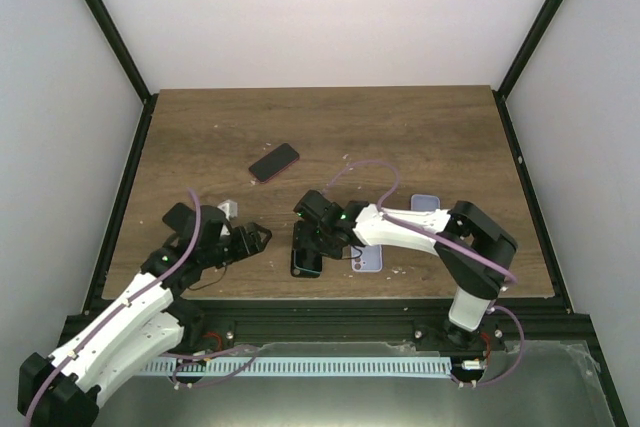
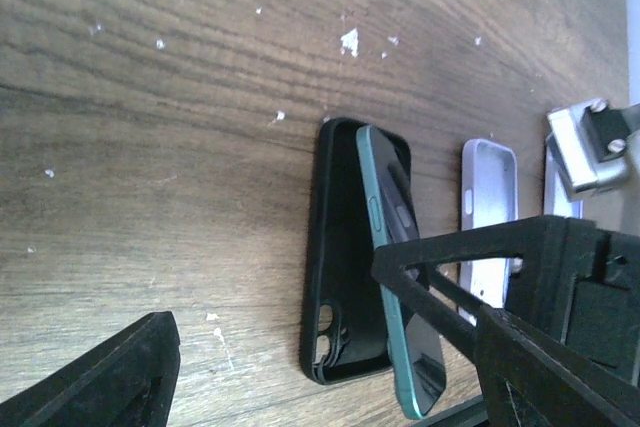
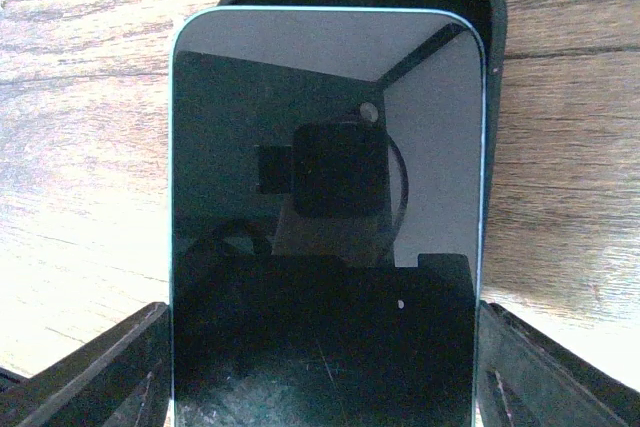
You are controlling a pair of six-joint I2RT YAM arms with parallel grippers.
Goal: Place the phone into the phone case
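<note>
Seating phone [image 3: 325, 147] in case [image 2: 332, 247], right gripper [image 3: 322, 377] pinching its long edges
Likely stiff, slick glass; left gripper [image 1: 254, 238] spread

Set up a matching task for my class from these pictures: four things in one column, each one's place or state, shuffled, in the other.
Things
1 teal-edged phone
2 black case
3 left tool
4 dark phone

Places or states
A open, holding nothing
B lying alone, farther back on the table
C tilted, gripped by the right tool
D flat on the table, under the tilted phone

Pairs: 1-C, 2-D, 3-A, 4-B
</note>
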